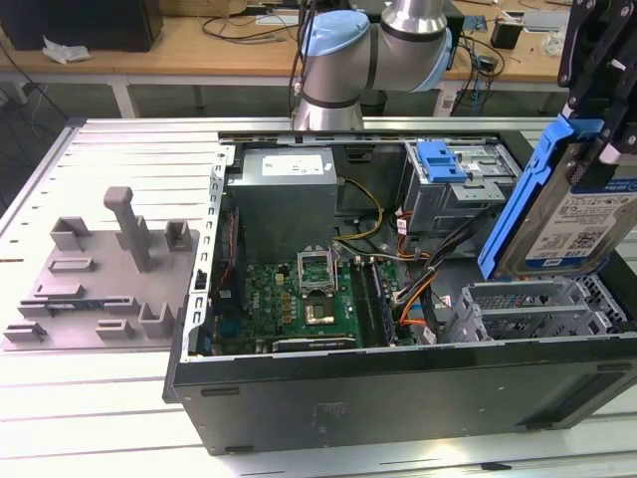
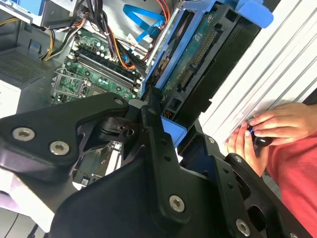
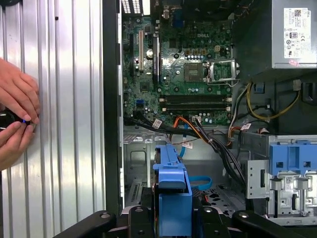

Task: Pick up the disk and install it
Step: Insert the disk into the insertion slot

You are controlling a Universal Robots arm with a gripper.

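Observation:
The disk (image 1: 572,219), a silver-grey hard drive with a white-and-blue label in a blue carrier, hangs tilted on edge over the end of the open computer case (image 1: 398,393) on the exterior view's right. My gripper (image 1: 597,134) is shut on it from above, its black fingers clamping the carrier. In the second wrist view the disk (image 2: 198,64) shows its circuit-board underside between the gripper (image 2: 163,116) linkages. In the first wrist view the blue carrier of the disk (image 3: 173,191) sits above the metal drive cage (image 3: 143,163), with the gripper (image 3: 171,220) holding it.
Inside the case lie the motherboard (image 1: 309,299), power supply (image 1: 284,194), cable bundles (image 1: 418,274) and a bare blue bracket (image 1: 443,159). A grey fixture tray (image 1: 100,279) stands beside the case. A person's hands (image 3: 15,116) rest on the ribbed table holding a small black object.

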